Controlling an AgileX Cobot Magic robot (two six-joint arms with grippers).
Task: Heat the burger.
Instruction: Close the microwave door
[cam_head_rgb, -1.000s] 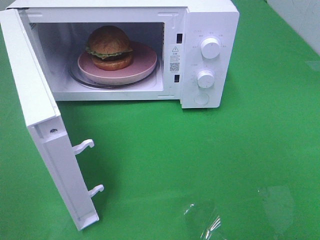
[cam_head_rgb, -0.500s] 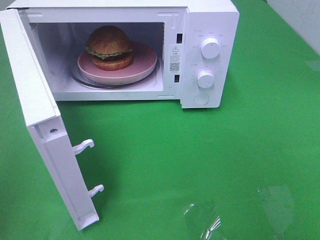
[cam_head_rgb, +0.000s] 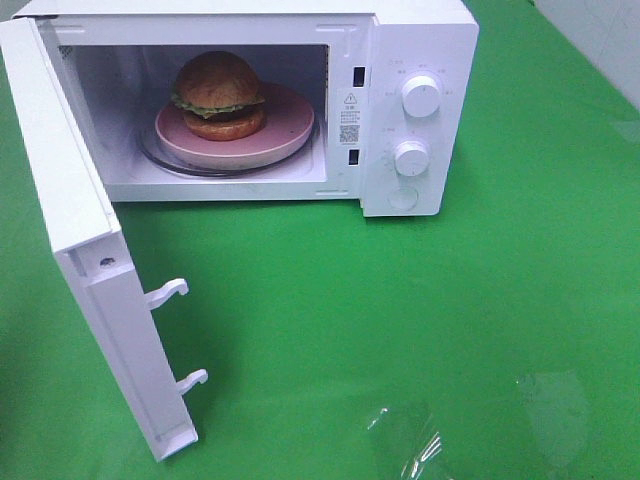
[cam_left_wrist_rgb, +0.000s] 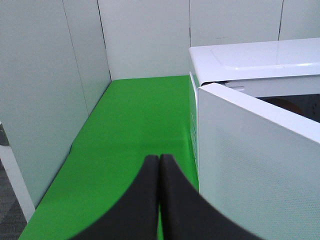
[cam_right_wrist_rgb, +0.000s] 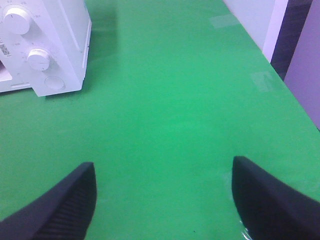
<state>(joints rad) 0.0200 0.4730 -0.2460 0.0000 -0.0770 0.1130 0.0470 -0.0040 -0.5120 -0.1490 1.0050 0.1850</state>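
Well apart from left end effector (cam_left_wrist_rgb: 159, 161), burger (cam_head_rgb: 218, 95) sits inside microwave (cam_head_rgb: 440, 50).

The high view crops the microwave (cam_head_rgb: 430, 45) top; print by its dials (cam_head_rgb: 421, 95) is unreadably small; the burger (cam_head_rgb: 218, 90) inside hides part of the plate (cam_head_rgb: 290, 130).

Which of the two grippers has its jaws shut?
The left gripper: its jaws are pressed together, while the right gripper has its jaws wide apart.
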